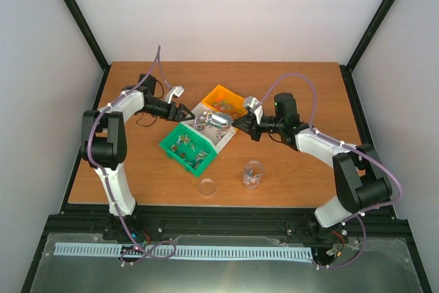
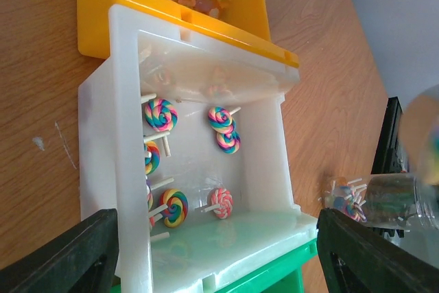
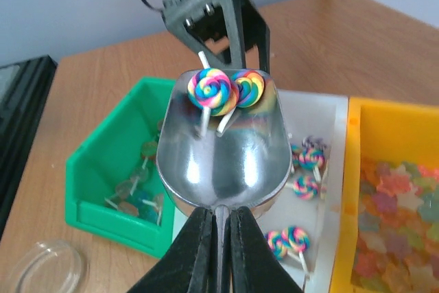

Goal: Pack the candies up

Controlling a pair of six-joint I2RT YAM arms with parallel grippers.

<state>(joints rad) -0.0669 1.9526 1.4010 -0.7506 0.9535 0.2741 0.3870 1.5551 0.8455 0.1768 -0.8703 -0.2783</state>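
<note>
The candies are small swirl lollipops (image 2: 174, 207) lying in a white bin (image 2: 267, 149), star gummies (image 3: 398, 207) in a yellow bin (image 2: 103, 12), and translucent lollipops (image 3: 134, 193) in a green bin (image 3: 96, 169). My right gripper (image 3: 221, 214) is shut on the handle of a silver metal scoop (image 3: 223, 149). The scoop hangs over the white bin with two swirl lollipops (image 3: 225, 90) at its front lip. My left gripper (image 2: 218, 241) is open, its fingers (image 2: 68, 255) either side of the white bin's near end. From above, both grippers (image 1: 185, 111) (image 1: 241, 125) flank the bins.
A clear jar (image 1: 252, 174) with a few lollipops inside stands on the wooden table (image 1: 309, 94) in front of the bins. Its round lid (image 1: 206, 186) lies to its left. The three bins touch one another at mid-table.
</note>
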